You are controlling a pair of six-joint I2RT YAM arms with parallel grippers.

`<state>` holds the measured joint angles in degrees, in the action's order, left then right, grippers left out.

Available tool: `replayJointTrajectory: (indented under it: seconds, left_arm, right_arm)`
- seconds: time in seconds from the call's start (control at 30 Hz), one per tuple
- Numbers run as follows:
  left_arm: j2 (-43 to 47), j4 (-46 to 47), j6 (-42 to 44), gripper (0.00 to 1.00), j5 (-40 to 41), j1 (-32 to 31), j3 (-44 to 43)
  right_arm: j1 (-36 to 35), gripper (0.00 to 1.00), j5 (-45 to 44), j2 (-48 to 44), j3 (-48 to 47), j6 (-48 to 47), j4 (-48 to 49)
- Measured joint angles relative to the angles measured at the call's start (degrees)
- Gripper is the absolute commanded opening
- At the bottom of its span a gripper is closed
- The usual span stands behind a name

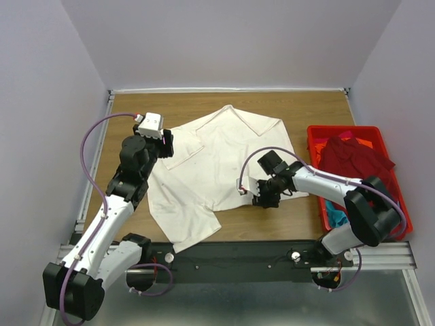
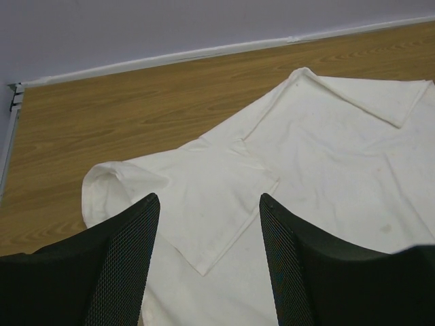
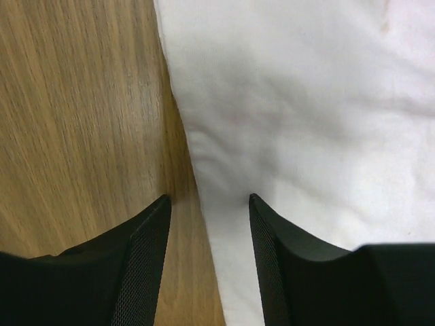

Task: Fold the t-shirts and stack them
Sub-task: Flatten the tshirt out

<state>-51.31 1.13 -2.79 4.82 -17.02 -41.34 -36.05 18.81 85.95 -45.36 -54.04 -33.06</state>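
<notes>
A cream-white t-shirt (image 1: pixel 217 163) lies spread on the wooden table, partly folded, with a sleeve folded in at its left side (image 2: pixel 204 204). My left gripper (image 1: pixel 165 144) is open above that left sleeve, its fingers (image 2: pixel 122 265) straddling the folded sleeve corner. My right gripper (image 1: pixel 262 198) is open low at the shirt's right front edge (image 3: pixel 204 170), one finger over the wood and one over the cloth. A dark red t-shirt (image 1: pixel 353 159) lies heaped in the red crate, with teal (image 1: pixel 335 216) and orange (image 1: pixel 363 143) cloth showing under it.
The red plastic crate (image 1: pixel 316 132) stands at the table's right side. Bare wooden table (image 1: pixel 136 109) lies behind and left of the shirt. A metal rail runs along the table's edges, with walls close behind.
</notes>
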Motion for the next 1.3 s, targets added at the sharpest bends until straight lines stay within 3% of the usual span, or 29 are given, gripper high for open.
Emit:
replayJointTrajectory:
  seconds: [0.1,0.2,0.33,0.53,0.6,0.73,0.9,1.0,1.1,1.3]
  left_arm:
    - [0.3,0.0,0.1,0.68,0.5,0.0,0.1]
    - [1.3,0.5,0.7,0.66,0.5,0.0,0.7]
    - [2.8,2.8,2.8,0.66,-0.6,-0.1,3.0]
    - [7.2,7.9,9.0,0.68,-6.0,-0.5,9.9]
    - [8.8,9.7,11.8,0.69,-7.9,-0.6,12.0]
    - [10.4,12.2,18.1,0.72,-12.5,-0.7,14.3]
    - [7.2,12.8,24.3,0.72,-15.6,-0.8,13.6]
    - [2.3,12.0,26.9,0.72,-15.8,-0.7,11.3]
    - [-0.3,10.3,28.7,0.72,-15.6,-0.9,9.9]
    - [4.2,9.1,28.5,0.78,-12.4,-1.1,11.6]
  right_arm:
    - [-1.0,0.26,-1.6,-0.5,0.5,0.6,1.0]
    - [-1.6,0.12,-3.1,-2.2,2.2,0.1,2.2]
    - [-1.6,0.08,-5.9,-5.9,5.1,-2.0,1.1]
    - [-1.6,0.07,-8.7,-15.5,8.9,-5.6,-8.5]
    - [-1.6,0.11,-9.2,-19.8,9.5,-5.6,-11.3]
    - [-1.4,0.47,-8.7,-23.9,9.3,-4.8,-13.5]
    - [1.0,0.53,-5.8,-22.8,7.1,0.5,-11.9]
    - [3.5,0.63,-3.0,-18.3,2.8,3.1,-7.9]
    - [4.2,0.66,-0.3,-12.0,0.2,3.4,-4.5]
    - [3.9,0.66,1.4,-0.8,0.1,2.0,-1.2]
